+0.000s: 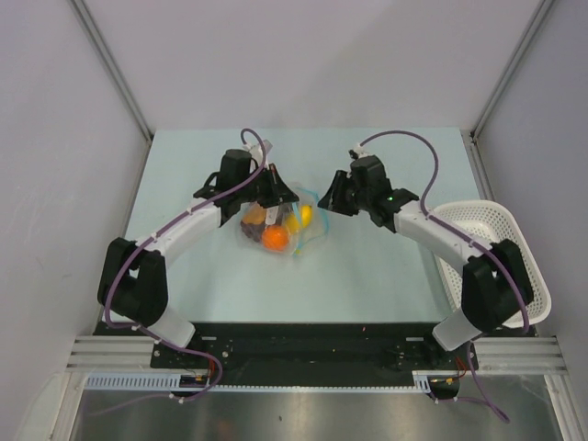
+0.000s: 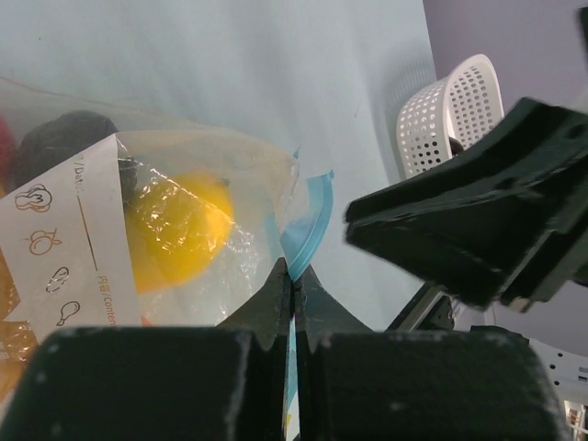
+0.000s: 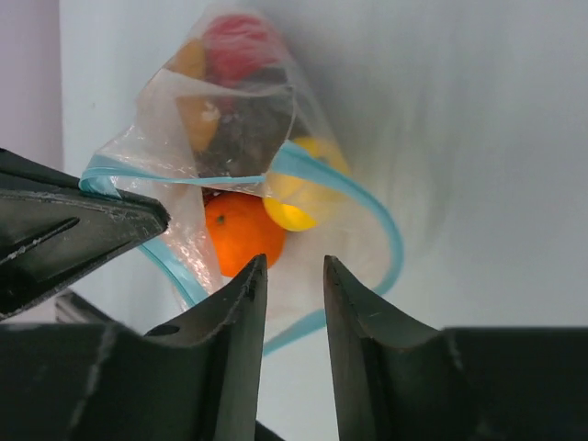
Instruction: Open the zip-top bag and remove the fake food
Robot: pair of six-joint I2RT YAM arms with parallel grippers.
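The zip-top bag [image 1: 276, 225] lies mid-table, its teal zip strip [image 3: 386, 230] spread in a loop so the mouth gapes. Inside is the fake food: an orange ball [image 3: 241, 230], a yellow piece [image 3: 303, 197], a red ball [image 3: 241, 41] and a dark piece [image 3: 243, 129]. My left gripper [image 2: 294, 276] is shut on the bag's zip edge [image 2: 308, 230], holding that side up. My right gripper [image 3: 294, 266] stands open just in front of the bag's mouth, nothing between its fingers. In the top view the left gripper [image 1: 276, 195] and right gripper [image 1: 323, 202] face each other across the bag.
A white perforated basket [image 1: 496, 230] sits at the table's right edge, beside the right arm; it also shows in the left wrist view as the basket [image 2: 450, 110] behind the right gripper [image 2: 469, 220]. Grey walls close in the table on three sides.
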